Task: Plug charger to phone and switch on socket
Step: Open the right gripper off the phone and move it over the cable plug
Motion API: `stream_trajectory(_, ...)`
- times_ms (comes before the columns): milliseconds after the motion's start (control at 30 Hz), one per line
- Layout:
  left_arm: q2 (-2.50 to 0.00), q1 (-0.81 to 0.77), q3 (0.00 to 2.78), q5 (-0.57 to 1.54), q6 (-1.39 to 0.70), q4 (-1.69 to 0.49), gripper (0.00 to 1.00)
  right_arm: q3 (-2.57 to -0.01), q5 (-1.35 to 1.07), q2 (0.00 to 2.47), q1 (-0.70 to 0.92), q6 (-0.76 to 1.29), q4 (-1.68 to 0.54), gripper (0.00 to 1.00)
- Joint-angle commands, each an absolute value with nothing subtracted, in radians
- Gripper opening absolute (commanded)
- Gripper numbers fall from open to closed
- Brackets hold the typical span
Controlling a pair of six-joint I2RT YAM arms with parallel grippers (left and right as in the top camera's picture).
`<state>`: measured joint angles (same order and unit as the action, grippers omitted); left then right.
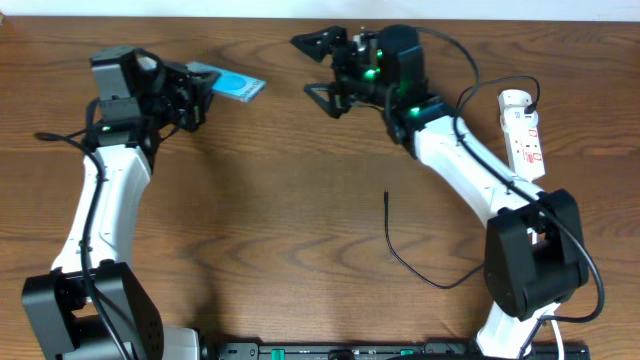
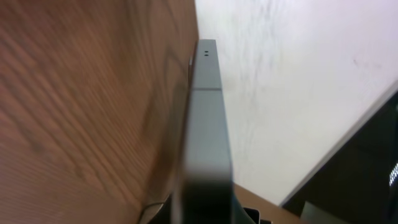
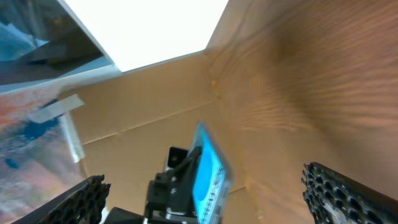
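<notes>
Cyan-screened phone (image 1: 234,86), pinched in the left fingers (image 1: 198,92), seems held up for the spread, empty right fingers (image 1: 318,43).

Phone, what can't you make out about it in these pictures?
Charging port: in the overhead view the phone is too small, and the left pincer covers one end.
Screen: the left wrist view shows only its blurred edge.
Lower part: in the right wrist view the left pincer hides some of it.
</notes>
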<state>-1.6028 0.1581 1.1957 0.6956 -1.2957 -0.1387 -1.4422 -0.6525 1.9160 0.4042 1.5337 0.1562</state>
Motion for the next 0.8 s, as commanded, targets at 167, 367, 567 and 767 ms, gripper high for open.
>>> stream_trajectory(167,-1.601,0.189,1.206,0.696,-1.197,-0.181,0.07,-1.458,-0.661,1.908,0.310,1.087,-0.157,0.99)
stream_trajectory(367,-1.601,0.189,1.206,0.733,-1.170,-0.187,0.07,-1.460,-0.463,1.902,0.282,0.857,-0.514,0.99)
stream_trajectory(567,-1.601,0.189,1.206,0.778,-1.111,-0.239,0.07,-1.460,-0.207,1.858,0.283,0.708,-0.804,0.99)
stream_trajectory(767,-1.601,0.187,1.206,0.784,-1.003,-0.357,0.07,-1.460,-0.120,1.852,0.285,0.623,-0.975,0.97)
